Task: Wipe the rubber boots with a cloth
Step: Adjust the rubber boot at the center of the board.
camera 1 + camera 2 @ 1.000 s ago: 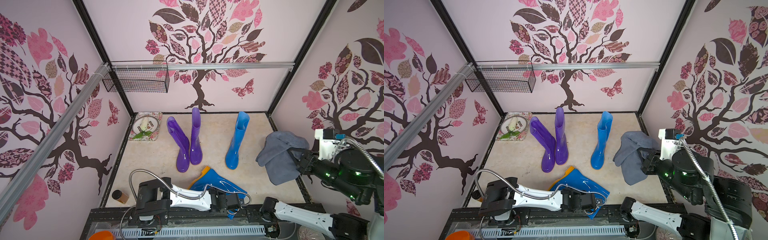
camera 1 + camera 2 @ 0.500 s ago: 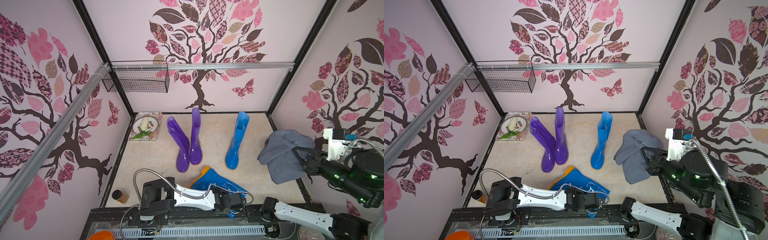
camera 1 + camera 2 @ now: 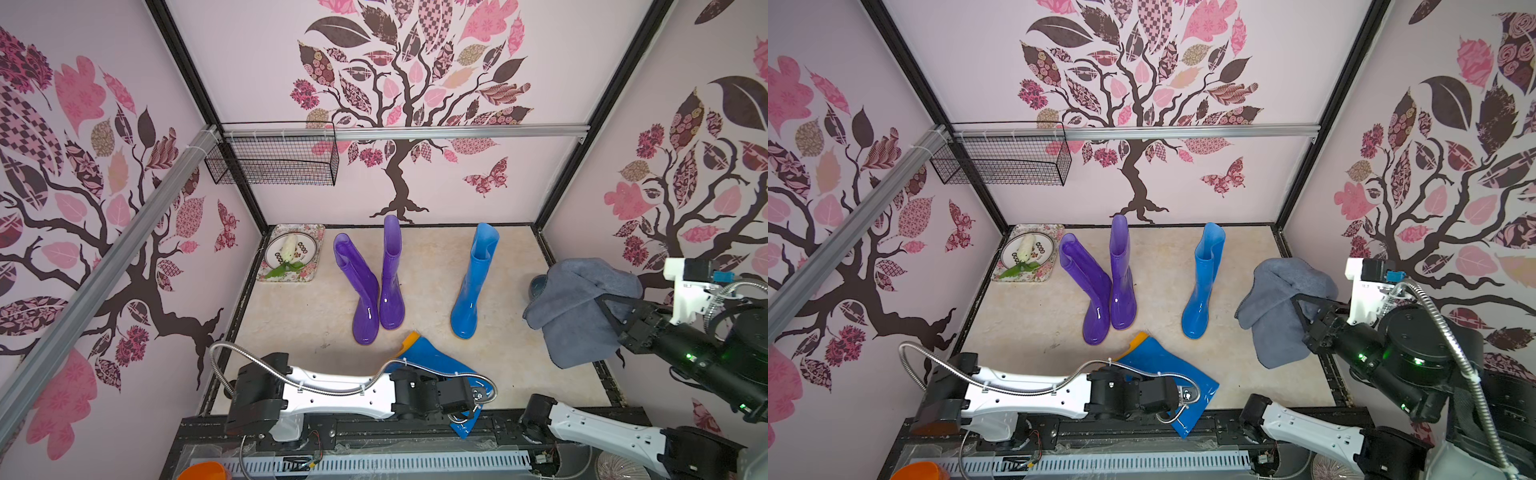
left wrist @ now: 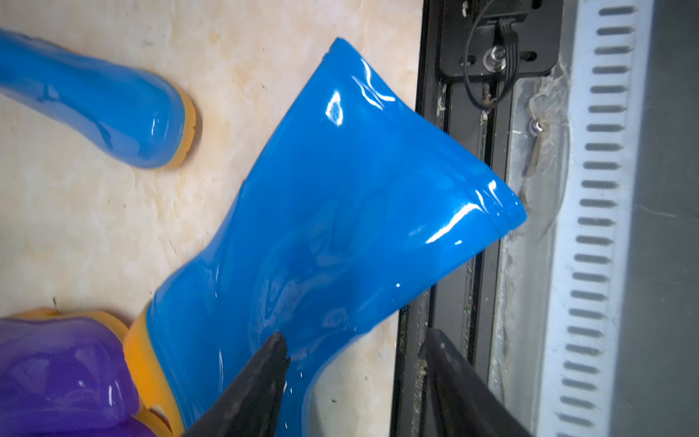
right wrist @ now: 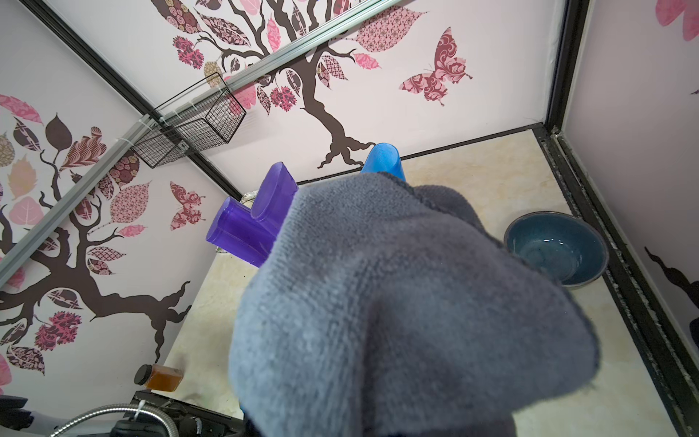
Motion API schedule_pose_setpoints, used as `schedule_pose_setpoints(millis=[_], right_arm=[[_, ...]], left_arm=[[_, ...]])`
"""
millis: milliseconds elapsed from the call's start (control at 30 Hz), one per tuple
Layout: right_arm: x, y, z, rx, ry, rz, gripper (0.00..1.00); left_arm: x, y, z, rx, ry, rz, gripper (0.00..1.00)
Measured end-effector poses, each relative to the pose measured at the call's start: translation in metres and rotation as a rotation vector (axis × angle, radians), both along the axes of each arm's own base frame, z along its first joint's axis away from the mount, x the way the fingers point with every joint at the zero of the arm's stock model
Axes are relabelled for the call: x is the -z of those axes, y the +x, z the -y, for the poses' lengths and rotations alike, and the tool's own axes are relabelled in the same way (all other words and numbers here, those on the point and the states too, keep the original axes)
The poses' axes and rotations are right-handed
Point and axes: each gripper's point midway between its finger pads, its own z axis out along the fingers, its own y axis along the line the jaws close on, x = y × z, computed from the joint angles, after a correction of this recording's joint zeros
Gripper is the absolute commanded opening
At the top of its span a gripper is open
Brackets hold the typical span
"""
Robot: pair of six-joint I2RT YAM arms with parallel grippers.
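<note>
While the right gripper (image 3: 602, 299) stays out at the right edge of the frame, its black fingers are pinched together on the grey-blue terry cloth (image 3: 577, 307). The cloth hangs in a thick bunch over them in both top views. From the right wrist camera it fills the lower middle of the picture, and past it a dark blue bowl (image 5: 556, 249) sits on the floor (image 3: 291, 316) by the right wall.

Bottom centre now: the left arm lies low along the front edge, and the left gripper (image 4: 355, 336) is spread wide, closed on nothing. In the left wrist view one black fingertip (image 4: 278, 342) hovers over the shaft of the fallen blue boot (image 4: 359, 208), the other over the black front rail (image 4: 454, 265). That boot lies on its side, its open top poking out over the rail and its orange sole turned toward the middle of the floor.

Centre frame, the upright blue boot (image 3: 473, 286) stands alone, apart from the rest. Just left of it stands the purple pair: one purple boot (image 3: 392, 282) upright, the tilted purple boot (image 3: 365, 291) leaning off to the left, their feet side by side.

At the floor's upper left corner is a floral tray (image 3: 309, 232) carrying a plate and a white flower. Above it a wire basket (image 3: 274, 162) hangs from the rail.
</note>
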Motion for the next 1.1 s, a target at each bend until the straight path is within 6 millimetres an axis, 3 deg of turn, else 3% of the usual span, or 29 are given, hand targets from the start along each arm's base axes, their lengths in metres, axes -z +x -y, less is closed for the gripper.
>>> schedule_pose_setpoints(millis=[200, 533, 633, 967, 1100], right_arm=[[0.001, 0.0, 0.0, -0.005, -0.018, 0.003, 0.0], [0.002, -0.001, 0.001, -0.007, -0.025, 0.001, 0.0], [0.002, -0.001, 0.001, -0.008, -0.028, 0.001, 0.0], [0.006, 0.001, -0.001, -0.015, -0.06, 0.0, 0.0], [0.007, 0.002, -0.002, -0.017, -0.066, 0.0, 0.0]], left_arm=[[0.033, -0.001, -0.02, 0.04, 0.057, 0.022, 0.9], [0.037, 0.005, 0.02, 0.146, -0.041, 0.121, 0.89], [0.052, 0.001, 0.021, 0.18, -0.005, 0.109, 0.88], [0.076, -0.004, 0.017, 0.242, 0.048, 0.102, 0.85], [0.077, 0.002, 0.033, 0.244, 0.031, 0.15, 0.76]])
